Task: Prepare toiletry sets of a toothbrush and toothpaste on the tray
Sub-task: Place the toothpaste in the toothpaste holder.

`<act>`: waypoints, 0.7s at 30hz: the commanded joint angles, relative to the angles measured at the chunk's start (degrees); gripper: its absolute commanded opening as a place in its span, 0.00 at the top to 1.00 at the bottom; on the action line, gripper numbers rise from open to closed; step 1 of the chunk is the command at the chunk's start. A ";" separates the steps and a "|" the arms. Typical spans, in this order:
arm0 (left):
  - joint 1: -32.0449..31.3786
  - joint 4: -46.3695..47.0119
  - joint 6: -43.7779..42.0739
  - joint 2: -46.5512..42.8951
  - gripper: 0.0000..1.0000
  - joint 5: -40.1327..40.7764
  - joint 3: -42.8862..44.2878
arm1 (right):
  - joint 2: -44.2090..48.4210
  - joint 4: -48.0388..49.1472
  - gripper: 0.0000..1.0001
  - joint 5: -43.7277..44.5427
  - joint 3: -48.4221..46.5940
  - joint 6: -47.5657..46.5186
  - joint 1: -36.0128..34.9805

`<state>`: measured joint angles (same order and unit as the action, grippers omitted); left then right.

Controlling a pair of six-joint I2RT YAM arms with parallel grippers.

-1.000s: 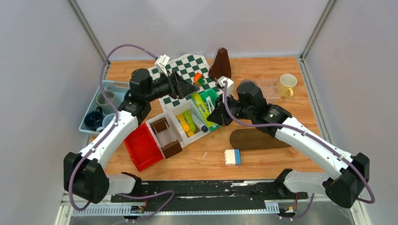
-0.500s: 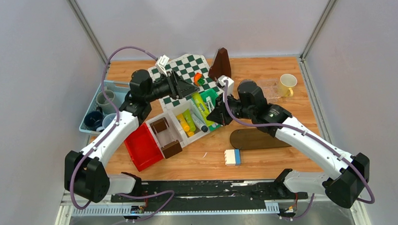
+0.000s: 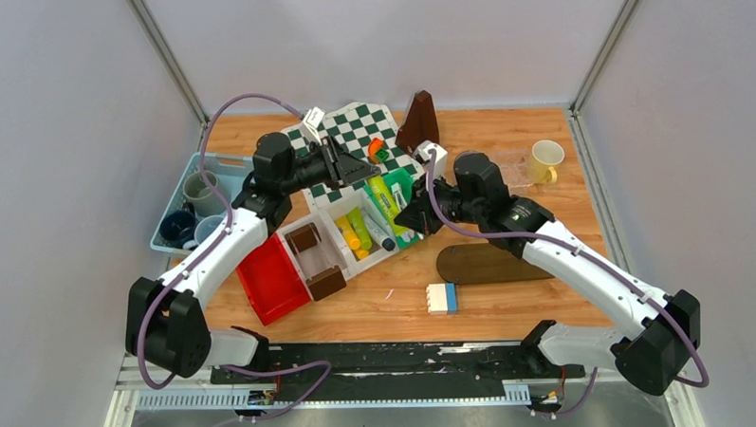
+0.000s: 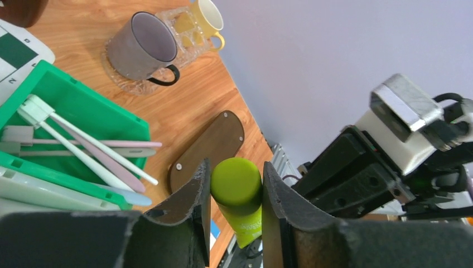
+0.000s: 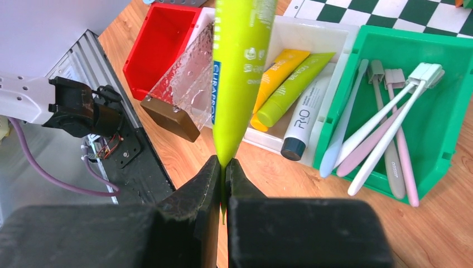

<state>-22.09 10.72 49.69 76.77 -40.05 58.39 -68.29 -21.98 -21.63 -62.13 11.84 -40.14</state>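
A lime-green tube (image 3: 383, 196) hangs in the air between my two grippers, above the white bin (image 5: 334, 33). My left gripper (image 4: 234, 184) is shut on its round cap (image 4: 236, 186). My right gripper (image 5: 224, 173) is shut on the flat crimped tail of the tube (image 5: 240, 67). Several toothbrushes (image 5: 385, 123) lie in the green bin (image 5: 446, 56). More tubes (image 5: 290, 84) lie in the white bin. A grey mug (image 4: 142, 50) and a pale yellow mug (image 4: 207, 17) stand on the clear tray (image 4: 184, 28) at the back right.
A blue basket (image 3: 222, 164) at the left holds more mugs (image 3: 203, 191). A red bin (image 3: 272, 279), brown blocks (image 3: 304, 240), a checkerboard (image 3: 352, 129), a brown cone (image 3: 420, 122), a dark oval board (image 3: 490, 264) and a blue-and-white block (image 3: 442, 298) lie around the bins.
My left jaws have closed in round the tube's cap, and the left arm has shifted slightly right. The right gripper has kept its hold on the tail.
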 commanded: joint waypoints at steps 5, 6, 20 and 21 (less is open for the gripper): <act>0.20 9.56 5.41 -2.55 0.94 -2.22 -5.60 | -0.06 11.81 1.00 -11.66 2.48 6.29 6.20; 0.20 10.23 5.94 -2.88 0.95 -2.18 -6.11 | -0.23 13.13 1.00 -13.58 2.87 7.58 7.16; -0.73 17.49 13.81 -5.43 1.00 6.72 -12.25 | -4.58 20.06 1.00 -15.64 1.43 16.11 8.85; -0.76 18.06 14.49 -5.46 1.00 7.26 -12.88 | -4.77 20.11 0.99 -14.65 1.36 16.45 8.85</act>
<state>-21.96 24.60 61.91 72.75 -32.62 47.33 -72.66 -10.76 -38.09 -57.93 23.31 -32.25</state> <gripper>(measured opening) 0.371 0.051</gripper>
